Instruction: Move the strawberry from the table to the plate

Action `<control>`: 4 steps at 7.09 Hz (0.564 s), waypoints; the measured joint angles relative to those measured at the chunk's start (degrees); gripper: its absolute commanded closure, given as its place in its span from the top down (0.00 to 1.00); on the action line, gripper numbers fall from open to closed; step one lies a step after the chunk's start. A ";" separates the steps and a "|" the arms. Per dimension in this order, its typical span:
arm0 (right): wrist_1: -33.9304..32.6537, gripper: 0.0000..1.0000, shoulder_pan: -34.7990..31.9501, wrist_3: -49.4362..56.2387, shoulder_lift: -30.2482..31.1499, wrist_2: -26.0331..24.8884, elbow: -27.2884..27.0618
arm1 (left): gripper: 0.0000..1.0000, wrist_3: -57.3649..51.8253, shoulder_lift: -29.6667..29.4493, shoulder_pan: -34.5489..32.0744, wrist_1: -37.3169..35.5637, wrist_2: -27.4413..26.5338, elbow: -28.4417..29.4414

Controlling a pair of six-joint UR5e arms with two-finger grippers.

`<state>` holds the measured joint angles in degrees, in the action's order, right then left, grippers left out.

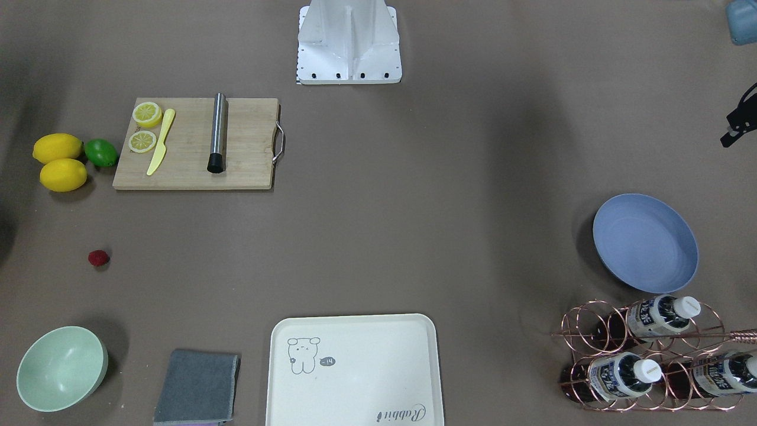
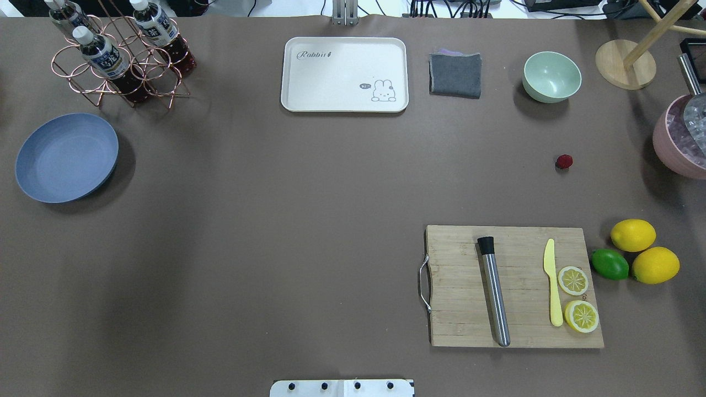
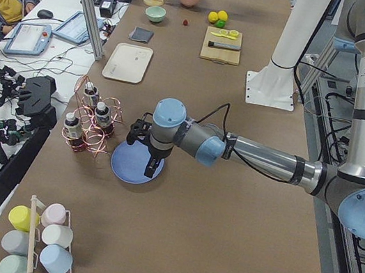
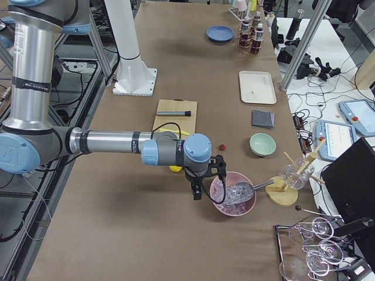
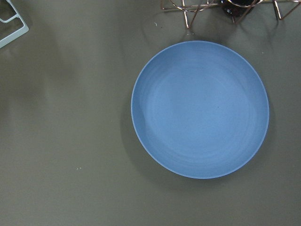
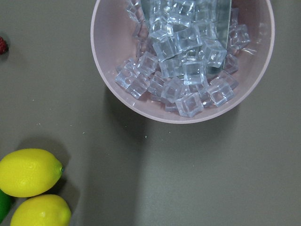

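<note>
The strawberry, a tiny dark-red berry, lies alone on the brown table between the green bowl and the lemons; it also shows as the strawberry and at the left edge of the right wrist view. The blue plate sits empty at the far left end, and fills the left wrist view. My left gripper hangs above the plate; my right gripper hangs beside the pink ice bowl, well short of the strawberry. Both are wide open.
A cutting board carries a muddler, a yellow knife and lemon halves. Two lemons and a lime lie beside it. A pink bowl of ice, a green bowl, a grey cloth, a cream tray and a bottle rack line the far side.
</note>
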<state>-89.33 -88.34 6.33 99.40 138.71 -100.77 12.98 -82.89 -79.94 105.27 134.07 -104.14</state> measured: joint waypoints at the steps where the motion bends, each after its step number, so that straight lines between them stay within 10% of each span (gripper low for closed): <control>1: 1.14 1.00 1.94 -3.46 -0.78 1.91 -0.04 | 0.97 0.40 -2.37 1.04 1.63 -0.93 3.83; 4: 11.69 1.00 8.25 -13.55 -1.87 3.39 0.48 | 0.89 1.79 -11.49 5.15 10.37 -1.59 19.66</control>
<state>-77.65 -80.09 -7.22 97.53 142.10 -100.29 14.76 -94.38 -74.79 115.64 132.48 -84.48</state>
